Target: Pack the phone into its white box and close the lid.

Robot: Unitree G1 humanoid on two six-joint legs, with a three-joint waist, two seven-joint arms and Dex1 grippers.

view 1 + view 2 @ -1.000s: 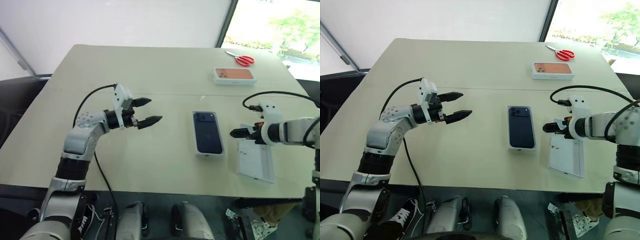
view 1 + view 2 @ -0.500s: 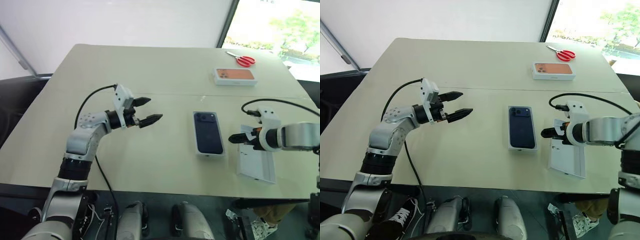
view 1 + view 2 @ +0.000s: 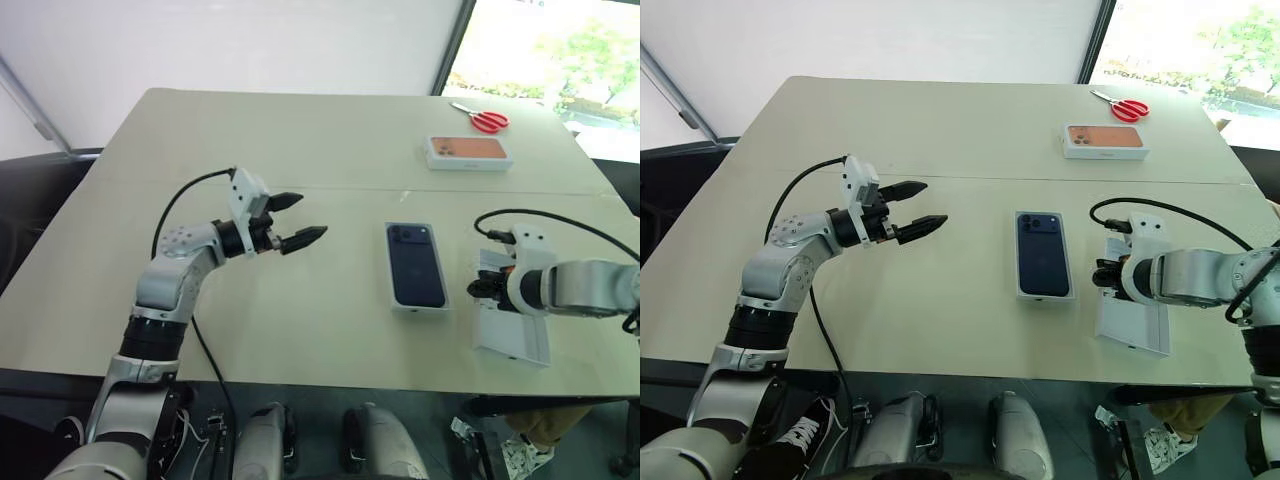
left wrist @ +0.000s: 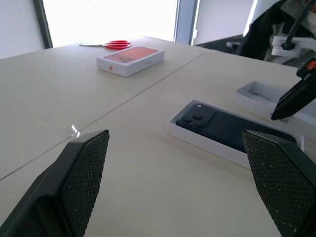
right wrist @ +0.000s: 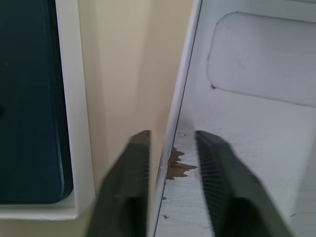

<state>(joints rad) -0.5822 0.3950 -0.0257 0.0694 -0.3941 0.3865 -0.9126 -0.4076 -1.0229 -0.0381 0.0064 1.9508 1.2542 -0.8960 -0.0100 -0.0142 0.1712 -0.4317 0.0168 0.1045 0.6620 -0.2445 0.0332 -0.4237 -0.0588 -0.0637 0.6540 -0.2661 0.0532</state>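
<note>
The pale desk [image 3: 300, 140] carries everything in a loose row. The packing pieces are at the near right, and the things outside the task sit at the far right corner.

The lid [image 3: 515, 325] is the largest loose piece and lies just beside the white box [image 3: 389, 272], on its right. A strip of bare desk shows between them. It rests inside up, which hides its printed face and shows a pale floor with a rounded recess (and a small brown stain near one wall). I judge it lies this way so a thin wall stands up to be pinched. It must be turned over before it can cover anything.

The white box sits open-topped with its long side running away from the robot. The phone [image 3: 415, 265] already lies in it, back up, with the camera cluster at the far left corner. That leaves only the closing.

A second box [image 3: 470, 152] with an orange phone picture lies flat, and beyond it are red-handled scissors [image 3: 488, 120]. Both are well apart from the work.

The right pincer [image 3: 487, 290] points steeply down at the lid's wall nearest the box. It is drawn narrow on that wall, with one finger inside and one outside. I take this as the start of the lift, though how firmly it bites is hard to say. The left pincer [image 3: 311, 215] hovers wide and empty well to the left, level above the desk and aimed towards the box.

No writing can be read. The orange box bears a small mark, too small to make out.
</note>
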